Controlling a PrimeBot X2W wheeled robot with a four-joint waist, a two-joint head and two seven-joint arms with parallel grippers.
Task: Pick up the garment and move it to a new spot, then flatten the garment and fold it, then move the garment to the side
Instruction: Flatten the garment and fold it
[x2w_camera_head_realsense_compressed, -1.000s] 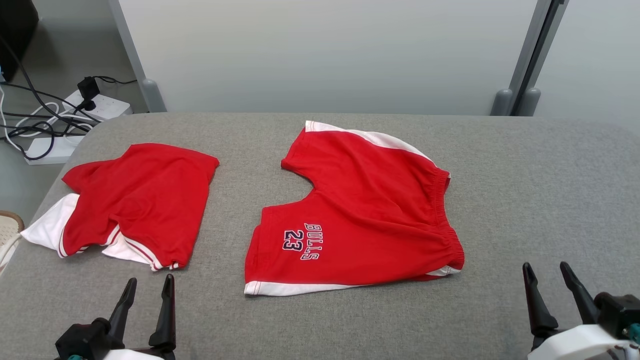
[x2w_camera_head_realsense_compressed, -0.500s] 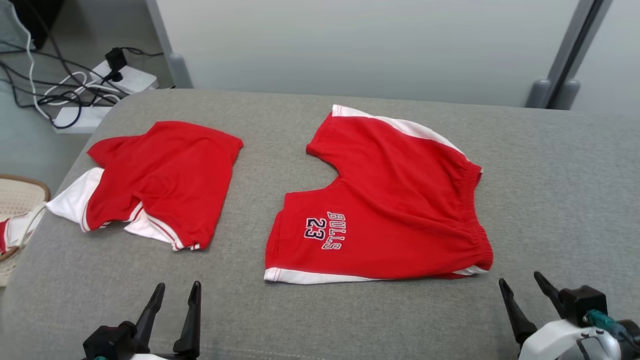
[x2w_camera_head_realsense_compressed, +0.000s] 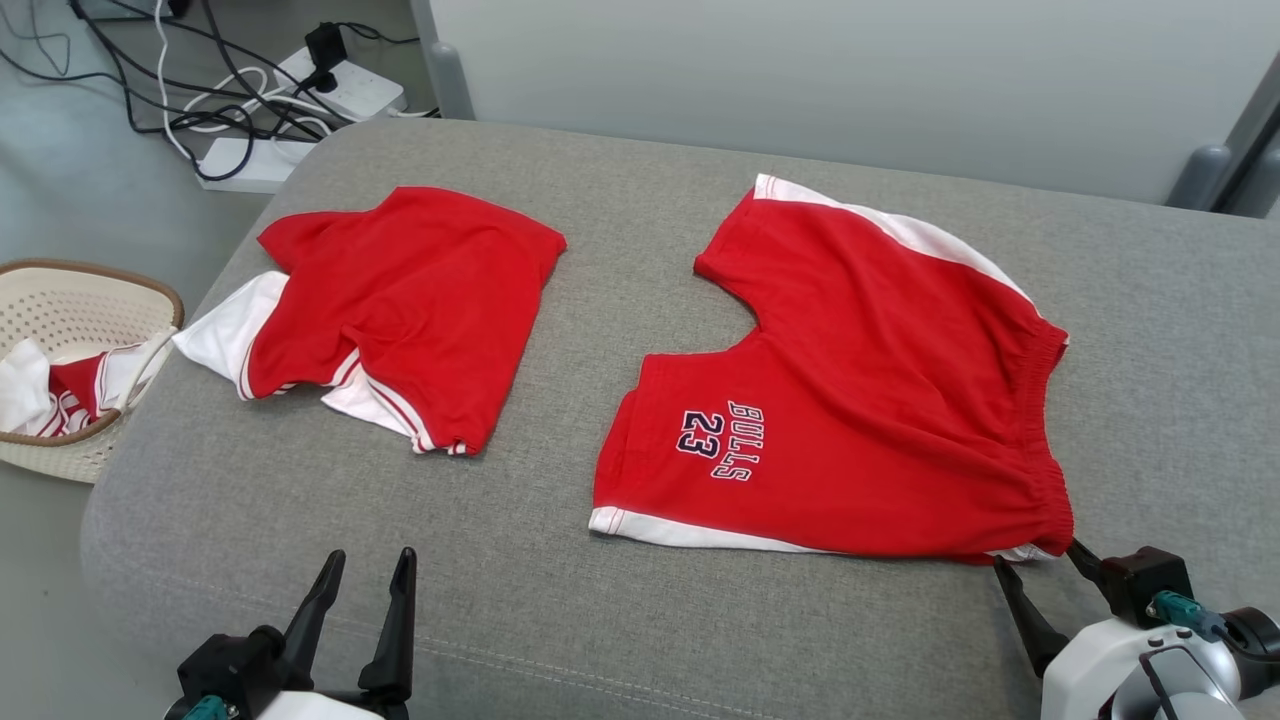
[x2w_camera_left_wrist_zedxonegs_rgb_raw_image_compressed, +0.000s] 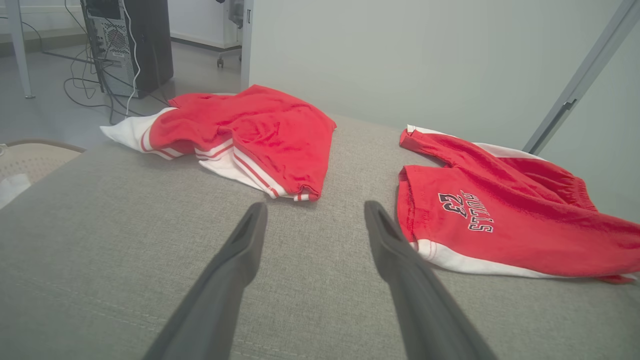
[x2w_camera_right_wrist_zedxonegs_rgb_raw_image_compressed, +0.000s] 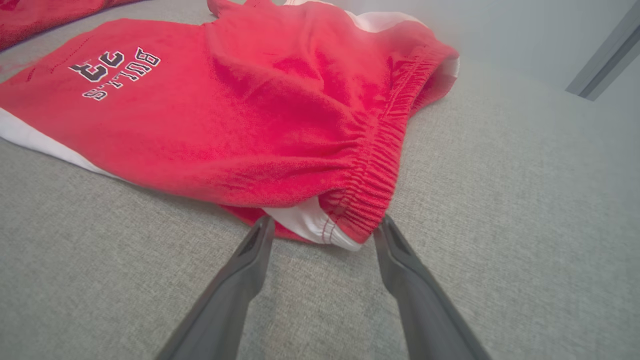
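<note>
Shorts (x2w_camera_head_realsense_compressed: 850, 400) and shirt (x2w_camera_head_realsense_compressed: 420, 300) on grey cushion (x2w_camera_head_realsense_compressed: 600, 200), basket (x2w_camera_head_realsense_compressed: 120, 272) in head view, tower (x2w_camera_left_wrist_zedxonegs_rgb_raw_image_compressed: 127, 45) in left wrist view, right gripper (x2w_camera_right_wrist_zedxonegs_rgb_raw_image_compressed: 324, 224) spread at waistband (x2w_camera_right_wrist_zedxonegs_rgb_raw_image_compressed: 385, 150), left gripper (x2w_camera_head_realsense_compressed: 370, 555) spread, empty.

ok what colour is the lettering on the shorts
Dark navy with a white outline, on the red shorts; head view shows it best.

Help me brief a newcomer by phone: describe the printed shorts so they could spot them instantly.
On the grey fabric-covered surface, two red garments lie side by side. The red fabric shorts with white side panels are the one on the robot's right, spread flat. Unlike the folded red shirt with white striped trim beside them, they carry "BULLS 23" lettering.
</note>
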